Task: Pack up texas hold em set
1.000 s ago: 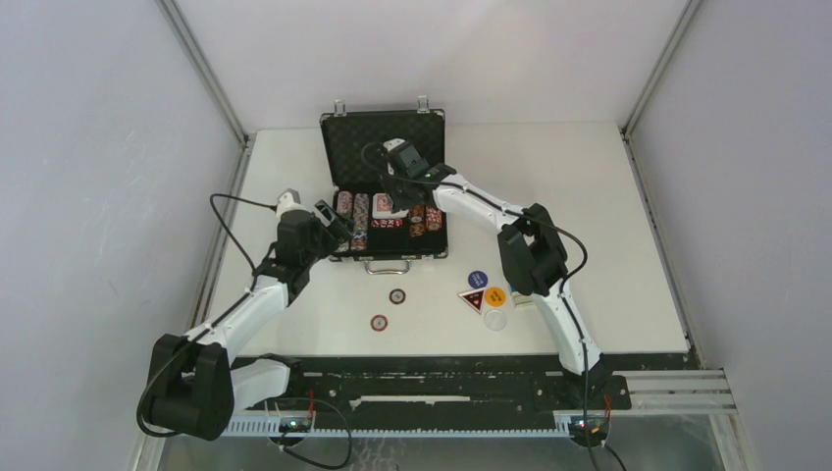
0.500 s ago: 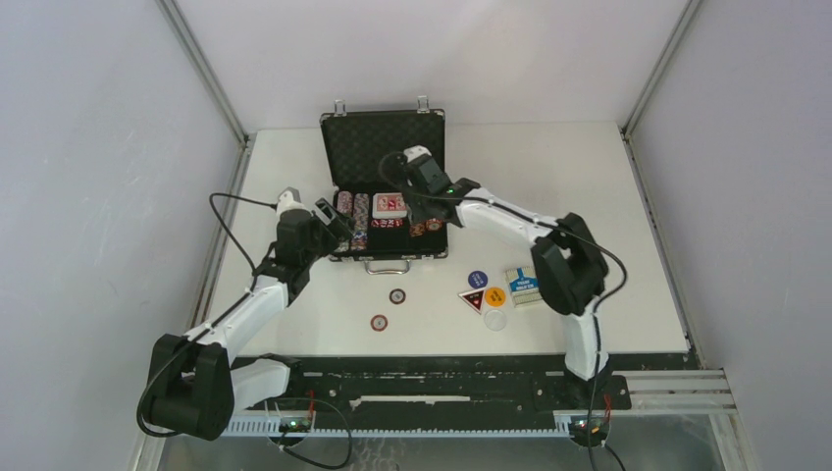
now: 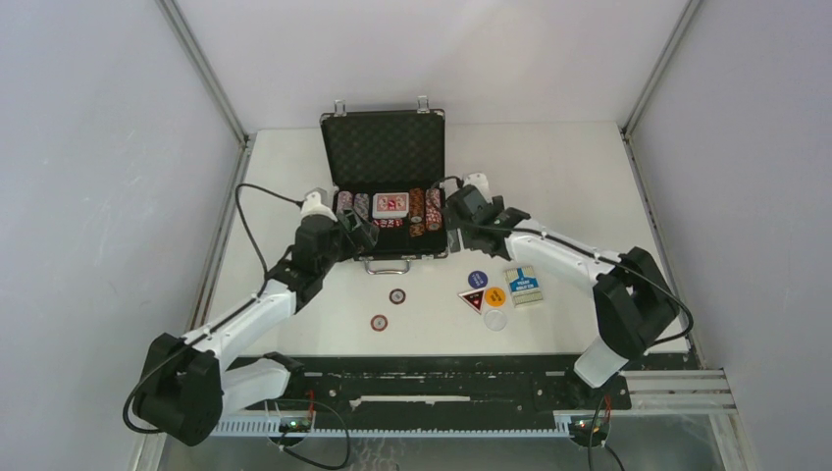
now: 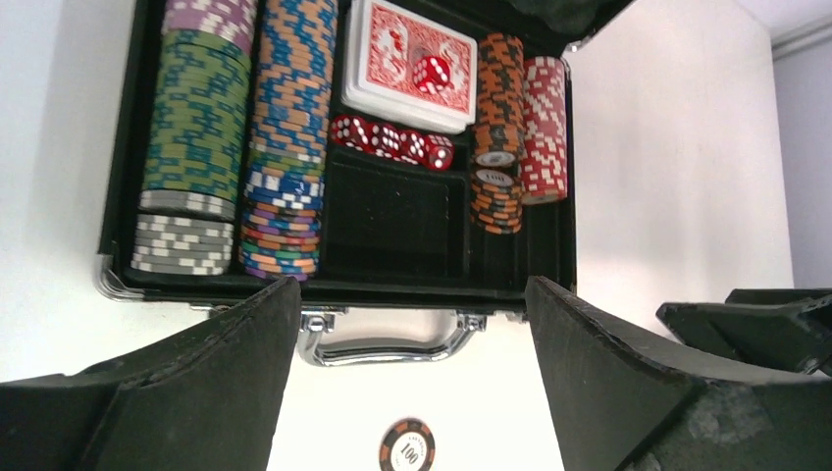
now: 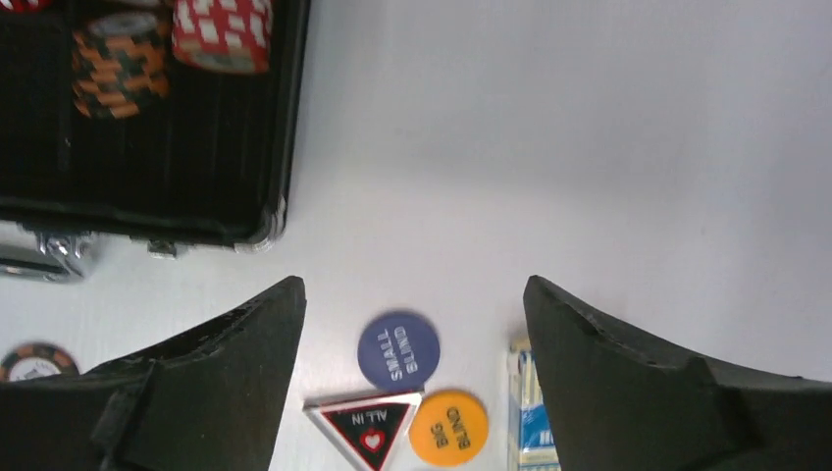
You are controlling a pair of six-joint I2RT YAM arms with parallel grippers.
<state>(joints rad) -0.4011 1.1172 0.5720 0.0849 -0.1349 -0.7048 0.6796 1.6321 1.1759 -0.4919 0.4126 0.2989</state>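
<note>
The open case [image 3: 383, 147] holds chips [image 4: 289, 128], a red deck [image 4: 410, 61] and dice [image 4: 390, 137]; the left gripper [image 4: 412, 285] and right gripper [image 5: 412, 285] stand wide and empty at its front.

Front-centre compartment [image 4: 392, 221] of case [image 4: 392, 291] free; upright lid [image 3: 383, 147] blocks rear; buttons [image 3: 494, 295], blue deck [image 3: 523, 285] crowd right.

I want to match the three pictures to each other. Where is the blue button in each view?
Top external: the blue button lies right of centre, on the table, in front of the case's right corner.
Left wrist: not in it.
Right wrist: the blue button is low in the middle, just above the triangle button.
Shared landmark: the open case shows in all three.
</note>
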